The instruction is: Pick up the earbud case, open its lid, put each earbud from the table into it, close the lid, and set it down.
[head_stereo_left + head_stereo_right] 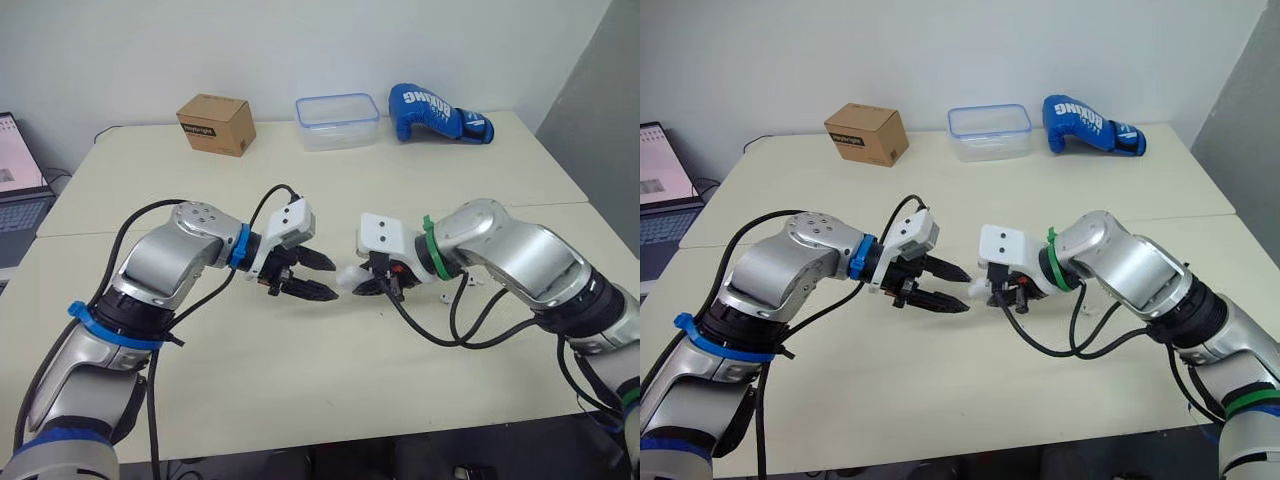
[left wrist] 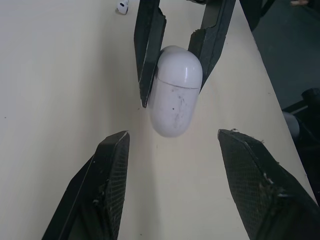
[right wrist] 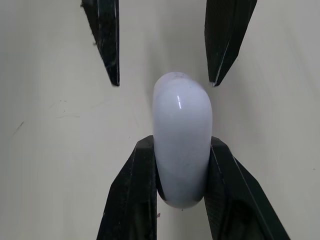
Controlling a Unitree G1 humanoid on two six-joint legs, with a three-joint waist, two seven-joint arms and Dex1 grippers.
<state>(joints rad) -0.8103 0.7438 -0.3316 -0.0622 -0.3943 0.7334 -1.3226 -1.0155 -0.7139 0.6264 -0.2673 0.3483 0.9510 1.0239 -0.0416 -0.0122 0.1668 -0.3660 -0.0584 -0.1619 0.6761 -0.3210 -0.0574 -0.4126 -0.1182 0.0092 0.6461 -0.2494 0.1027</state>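
A white earbud case [image 2: 175,92], lid closed, hangs well above the table [image 1: 300,380], held between the fingers of my right gripper [image 3: 182,144]. In the head views the case [image 1: 349,278] is near the table's middle. My left gripper [image 1: 335,280] faces it from the left, open, its two fingertips [image 2: 117,150] either side of the case's free end and not touching it. One white earbud [image 2: 121,6] lies on the table beyond the right gripper. A small white piece [image 1: 443,297] lies by the right forearm.
Along the table's far edge stand a cardboard box [image 1: 216,123], a clear plastic container with a blue rim [image 1: 337,120] and a blue boxing glove [image 1: 437,112]. A laptop [image 1: 20,190] sits off the far left. Cables loop from both wrists.
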